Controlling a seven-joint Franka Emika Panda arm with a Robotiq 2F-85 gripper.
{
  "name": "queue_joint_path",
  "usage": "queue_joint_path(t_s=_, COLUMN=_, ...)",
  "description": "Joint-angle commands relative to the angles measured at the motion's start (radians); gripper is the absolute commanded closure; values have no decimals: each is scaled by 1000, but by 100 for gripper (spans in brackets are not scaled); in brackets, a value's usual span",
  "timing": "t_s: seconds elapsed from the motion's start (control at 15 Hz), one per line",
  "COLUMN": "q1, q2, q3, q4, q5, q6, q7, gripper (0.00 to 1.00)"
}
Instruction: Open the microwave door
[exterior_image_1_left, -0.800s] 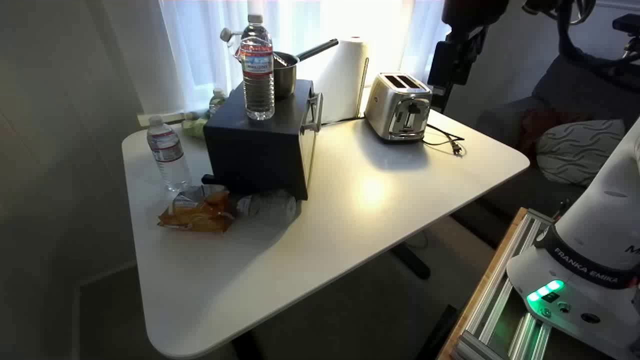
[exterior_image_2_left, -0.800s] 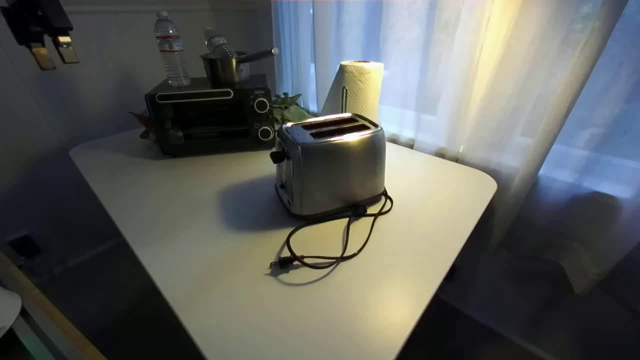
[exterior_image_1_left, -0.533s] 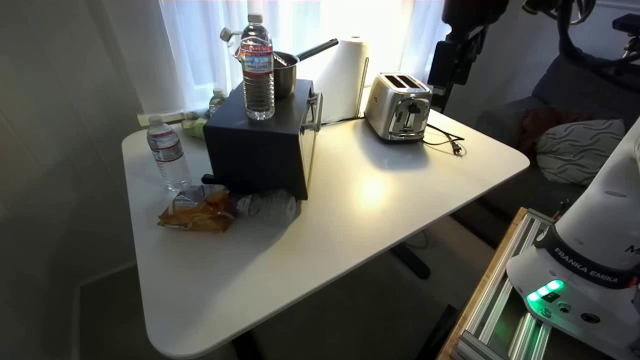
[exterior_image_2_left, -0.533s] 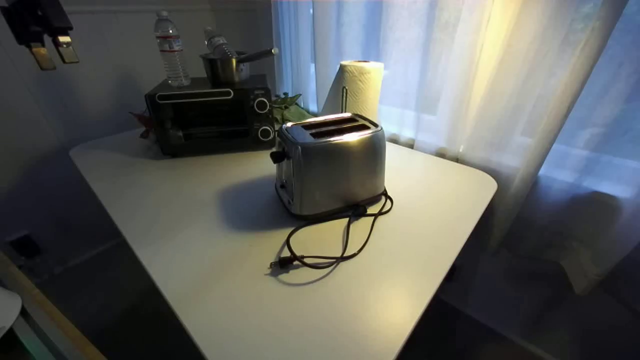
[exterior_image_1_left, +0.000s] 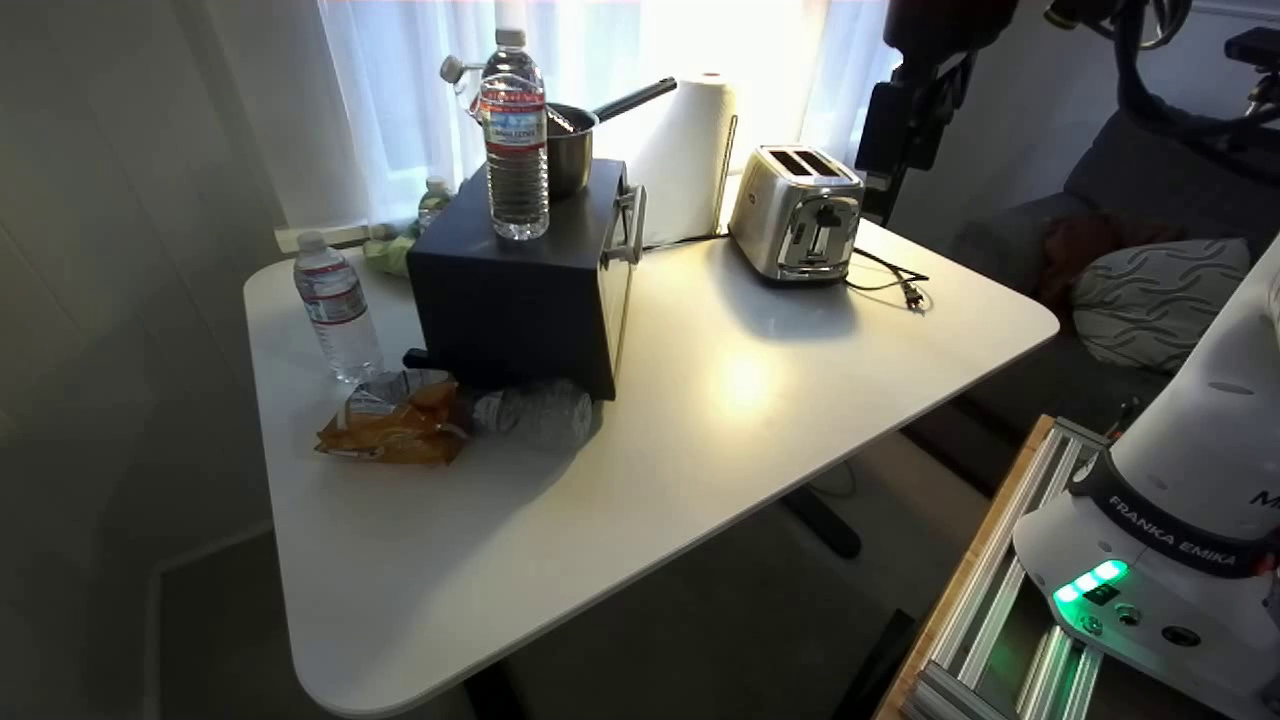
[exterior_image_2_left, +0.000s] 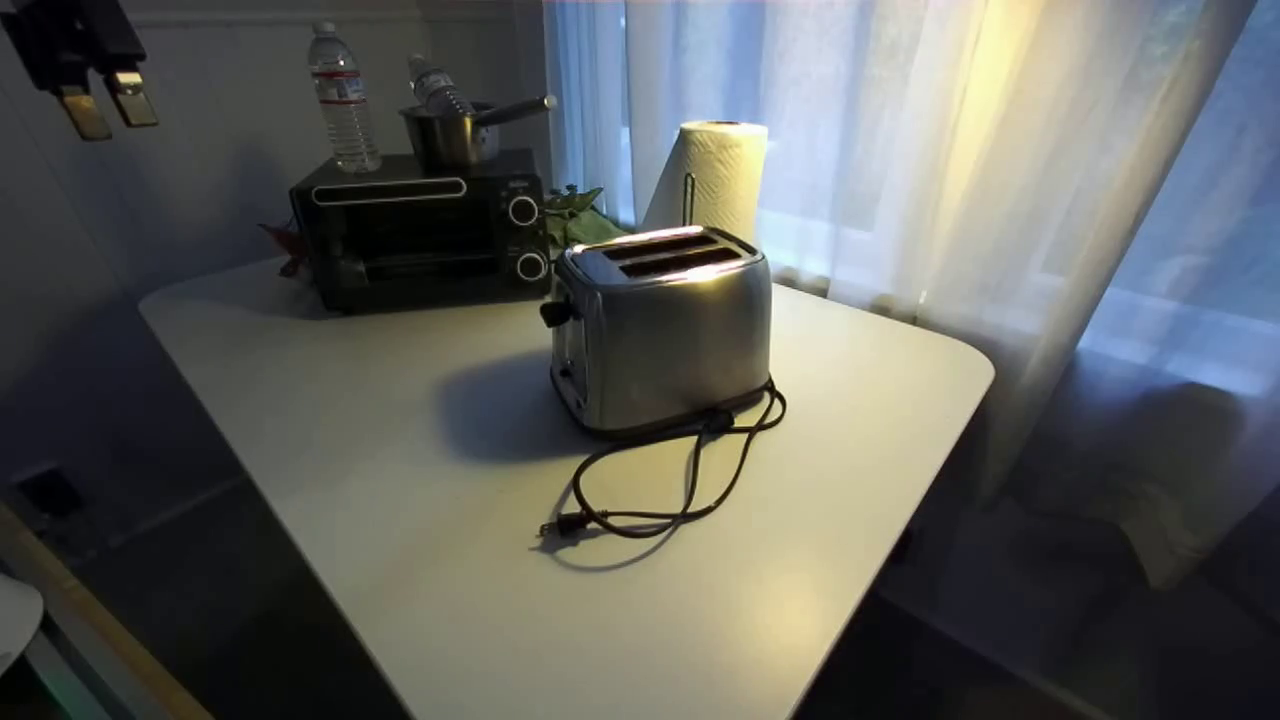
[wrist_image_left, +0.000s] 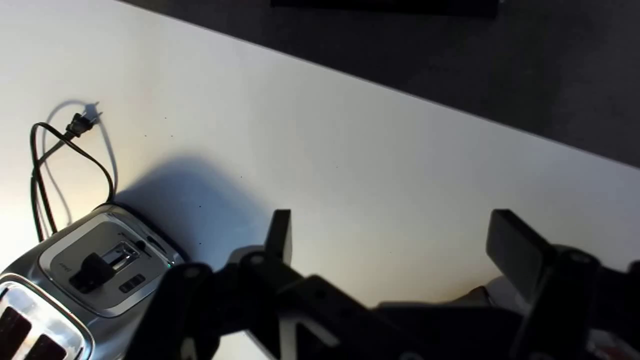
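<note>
Microwave (exterior_image_1_left: 510, 310) stands near the upper-left corner of the surface (exterior_image_1_left: 700, 450) in an exterior view; microwave door (exterior_image_2_left: 410, 238) looks closed. Jaws spread wide, nothing between. Advise: grip handle (exterior_image_2_left: 390, 191) squarely, draw outward and likely down, slowly; upright bottle (exterior_image_2_left: 347, 105) on top could topple.

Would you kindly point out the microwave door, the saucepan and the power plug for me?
Microwave door (exterior_image_2_left: 420, 232): in an exterior view, on its dark window.
Saucepan (exterior_image_2_left: 452, 143): in an exterior view, on its metal outer wall.
Power plug (wrist_image_left: 79, 125): in the wrist view, on its black body.
</note>
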Motion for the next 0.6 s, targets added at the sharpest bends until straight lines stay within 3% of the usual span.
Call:
queue_joint_path(t_s=0.0, q1=19, q2=4, q3=-15, q4=2, q5=-10, q6=-2, q7=11, gripper=0)
queue_joint_path(t_s=0.33, q1=19, q2=4, q3=-15, q4=2, q5=-10, q6=-2, q7=11, gripper=0)
queue_joint_path(t_s=0.53, q1=23, q2=101, q3=-79, q4=107, q5=113, q6=-10, q7=-4, gripper=0)
